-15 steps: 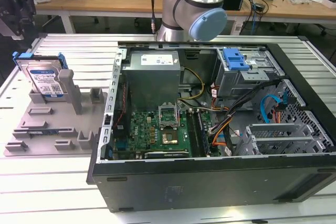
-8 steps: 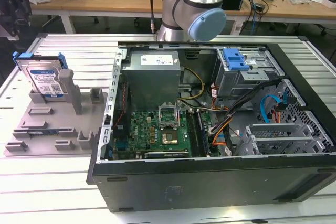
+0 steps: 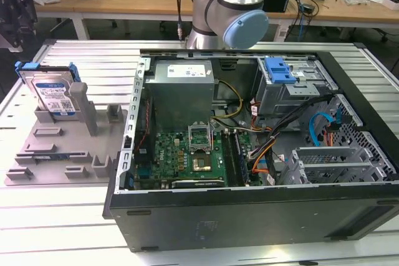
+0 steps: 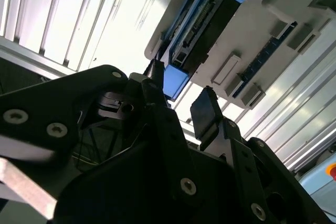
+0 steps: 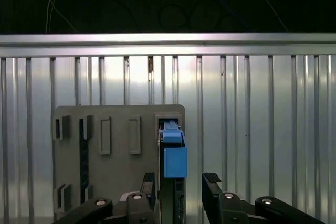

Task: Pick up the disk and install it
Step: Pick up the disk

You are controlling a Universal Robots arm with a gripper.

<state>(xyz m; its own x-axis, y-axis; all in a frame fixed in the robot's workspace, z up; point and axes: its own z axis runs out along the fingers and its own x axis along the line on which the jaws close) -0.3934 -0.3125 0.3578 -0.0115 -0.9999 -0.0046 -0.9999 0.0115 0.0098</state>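
Observation:
The disk (image 3: 53, 91) stands on edge in a slot of the grey holder plate (image 3: 62, 147) at the exterior view's left. It is silver, with a white-and-blue label and blue rails. In both wrist views I see it edge-on from above, as the disk (image 5: 173, 153) and the disk (image 4: 205, 19). My gripper (image 5: 179, 184) hovers above it and stands open. One black finger (image 5: 148, 184) lies on one side of the disk's line and the other finger (image 5: 211, 182) on the other side. Neither touches the disk. In the second wrist view, the gripper (image 4: 181, 100) has nothing between its fingers.
An open computer case (image 3: 349, 172) lies flat on the ribbed metal table (image 3: 93, 54), to the right of the holder plate. Inside are a motherboard (image 3: 187, 154), loose cables, and a drive cage with a blue tab (image 3: 280, 70). The arm's base (image 3: 230, 10) stands behind the case.

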